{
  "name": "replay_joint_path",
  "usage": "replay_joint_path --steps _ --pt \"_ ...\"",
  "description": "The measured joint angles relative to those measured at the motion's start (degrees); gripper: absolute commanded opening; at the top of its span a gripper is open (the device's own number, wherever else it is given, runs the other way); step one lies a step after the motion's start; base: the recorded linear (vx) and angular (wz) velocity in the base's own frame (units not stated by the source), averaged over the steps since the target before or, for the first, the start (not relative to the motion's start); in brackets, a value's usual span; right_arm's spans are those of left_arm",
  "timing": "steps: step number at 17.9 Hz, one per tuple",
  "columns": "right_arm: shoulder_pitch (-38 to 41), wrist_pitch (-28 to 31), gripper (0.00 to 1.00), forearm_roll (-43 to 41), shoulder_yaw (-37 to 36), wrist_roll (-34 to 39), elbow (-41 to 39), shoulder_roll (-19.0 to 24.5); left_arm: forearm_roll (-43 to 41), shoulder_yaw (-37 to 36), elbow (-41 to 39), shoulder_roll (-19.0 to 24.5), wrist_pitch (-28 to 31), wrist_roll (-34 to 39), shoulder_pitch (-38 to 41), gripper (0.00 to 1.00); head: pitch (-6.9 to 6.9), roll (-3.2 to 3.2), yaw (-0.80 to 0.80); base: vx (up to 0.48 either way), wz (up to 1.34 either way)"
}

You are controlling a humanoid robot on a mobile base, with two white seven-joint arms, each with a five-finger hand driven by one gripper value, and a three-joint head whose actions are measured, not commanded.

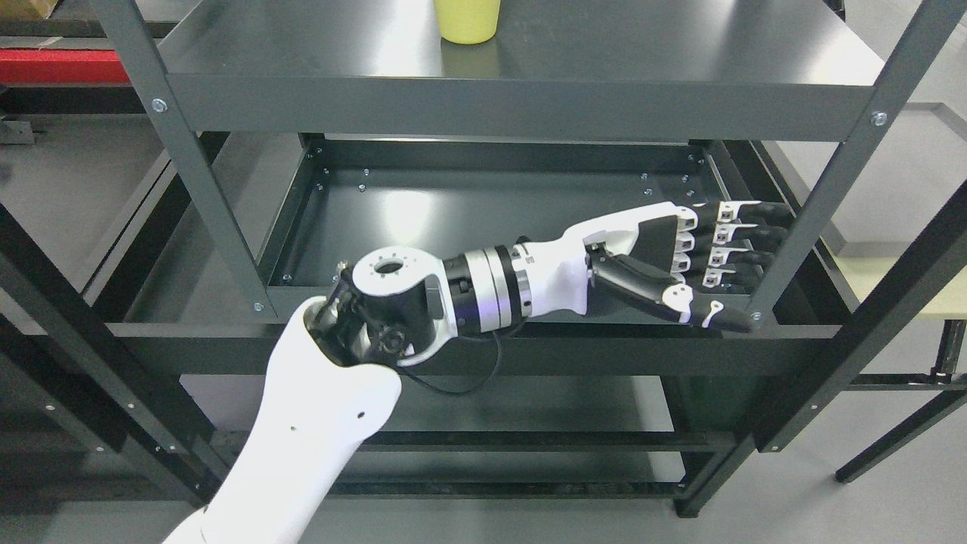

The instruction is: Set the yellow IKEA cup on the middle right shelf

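A yellow cup stands upright on the upper dark shelf at the top middle of the head view; its rim is cut off by the picture's top edge. My left hand reaches in from the lower left and stretches to the right over the front right part of the lower shelf tray. Its fingers are straight and side by side, the thumb points right, and it holds nothing. The hand is far below and right of the cup. My right arm does not show.
The dark metal rack has slanted posts at left and right and a front rail under the hand. Another shelf lies lower. A pale table edge shows at right, a red bar at top left.
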Motion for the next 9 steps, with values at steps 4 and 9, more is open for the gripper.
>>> replay_joint_path --steps 4,9 --pt "0.0 0.0 0.99 0.0 0.0 0.0 0.0 0.0 -13.9 0.1 4.7 0.0 -19.6 2.1 7.8 0.99 0.00 0.00 0.00 0.000 0.00" --pt "0.0 0.0 0.99 0.0 0.0 -0.3 0.0 0.0 -23.2 5.3 9.2 0.0 -29.6 16.0 14.1 0.99 0.00 0.00 0.00 0.000 0.00"
